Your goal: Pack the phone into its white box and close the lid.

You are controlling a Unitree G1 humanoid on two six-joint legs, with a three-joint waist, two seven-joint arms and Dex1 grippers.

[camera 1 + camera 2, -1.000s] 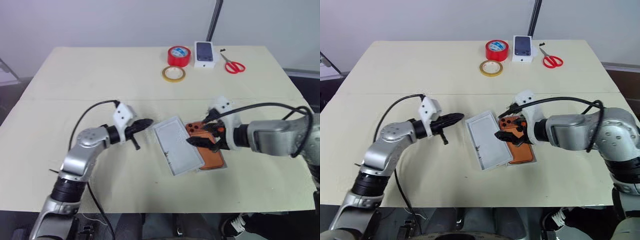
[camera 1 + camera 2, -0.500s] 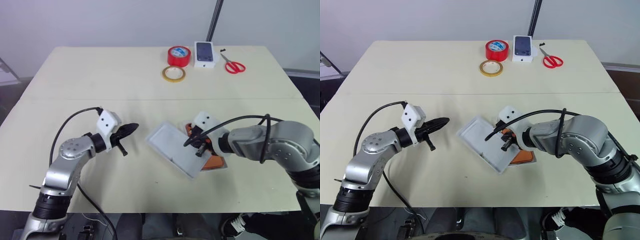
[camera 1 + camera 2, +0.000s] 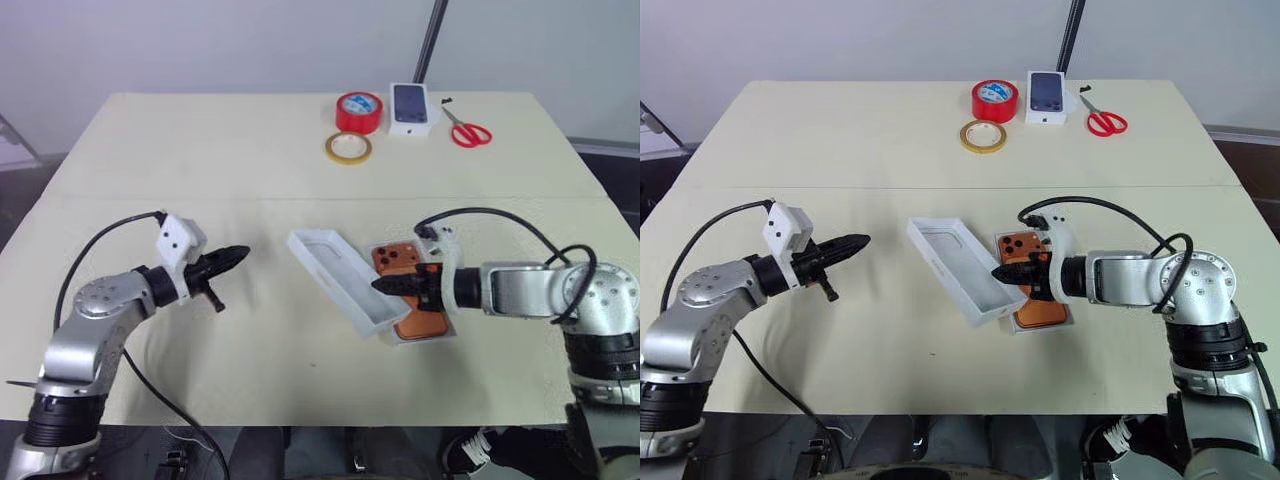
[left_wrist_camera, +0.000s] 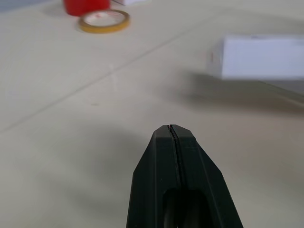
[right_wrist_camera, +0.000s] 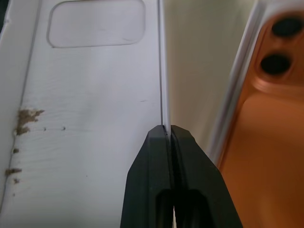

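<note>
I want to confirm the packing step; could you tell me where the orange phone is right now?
In the head views the phone lies right of table centre in the white box, beside the lid pinched by the right tool.

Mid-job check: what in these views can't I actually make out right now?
- Head views: the phone's left edge, hidden behind the tilted lid and the right hand.
- Right wrist view: most of the phone and the box tray, cut off by the frame edge.
- Left wrist view: the lid, blurred and cut off at the edge.
- Head views: print on the small box, too small.
</note>
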